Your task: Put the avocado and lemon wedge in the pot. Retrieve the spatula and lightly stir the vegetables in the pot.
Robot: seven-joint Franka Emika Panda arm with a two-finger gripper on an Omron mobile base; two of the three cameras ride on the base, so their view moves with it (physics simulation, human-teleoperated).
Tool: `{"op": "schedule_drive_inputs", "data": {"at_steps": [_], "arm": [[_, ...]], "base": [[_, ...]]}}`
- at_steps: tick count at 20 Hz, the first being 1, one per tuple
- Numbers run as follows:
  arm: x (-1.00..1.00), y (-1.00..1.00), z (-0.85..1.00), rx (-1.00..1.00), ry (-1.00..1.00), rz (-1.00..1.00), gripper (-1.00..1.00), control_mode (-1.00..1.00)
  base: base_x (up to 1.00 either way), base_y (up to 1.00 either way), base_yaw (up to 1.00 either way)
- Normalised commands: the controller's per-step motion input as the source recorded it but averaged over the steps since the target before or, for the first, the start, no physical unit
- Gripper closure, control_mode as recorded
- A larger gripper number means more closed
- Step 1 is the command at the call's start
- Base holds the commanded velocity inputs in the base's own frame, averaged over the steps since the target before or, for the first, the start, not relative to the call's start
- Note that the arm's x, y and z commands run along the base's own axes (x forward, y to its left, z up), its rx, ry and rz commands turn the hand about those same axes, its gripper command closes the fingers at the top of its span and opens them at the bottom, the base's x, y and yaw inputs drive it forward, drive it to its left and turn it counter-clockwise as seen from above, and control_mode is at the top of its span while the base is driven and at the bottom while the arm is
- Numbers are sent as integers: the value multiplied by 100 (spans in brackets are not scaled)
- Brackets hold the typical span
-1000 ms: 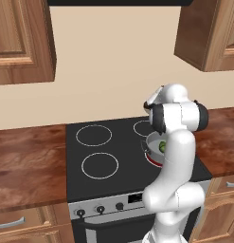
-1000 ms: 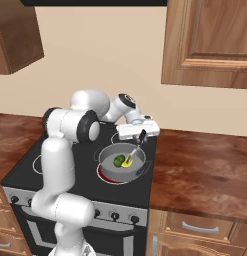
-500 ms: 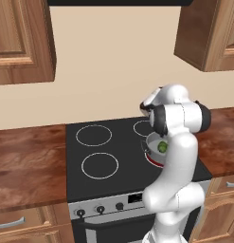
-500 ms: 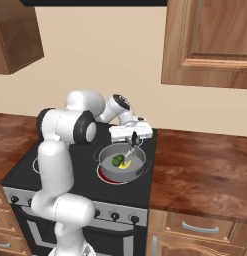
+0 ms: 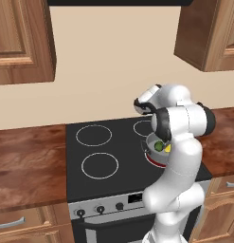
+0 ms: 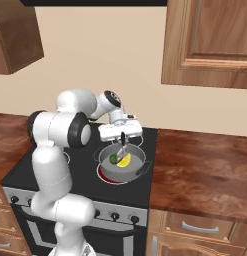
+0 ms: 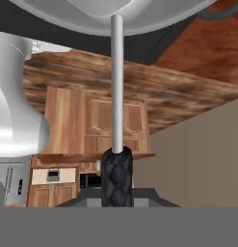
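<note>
- The white arm rises from the base, bends at a dark-jointed elbow and folds forward and down.
- The wrist turns the hand so that the claw (image 6: 122,137) points downward, seen in the right base view.
- The claw's jaws are closed on the dark woven handle of the spatula (image 7: 117,87).
- In the left base view, the hand sits behind the upper arm.
</note>
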Motion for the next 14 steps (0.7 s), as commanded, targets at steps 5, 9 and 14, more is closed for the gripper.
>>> {"op": "schedule_drive_inputs", "data": {"at_steps": [5, 9, 14], "arm": [[2, 19, 0, 0, -6, 0, 100, -100], [0, 15, 1, 0, 0, 0, 100, -100], [-13, 12, 7, 0, -1, 0, 100, -100]], "base": [[0, 0, 0], [0, 0, 0], [0, 0, 0]]}}
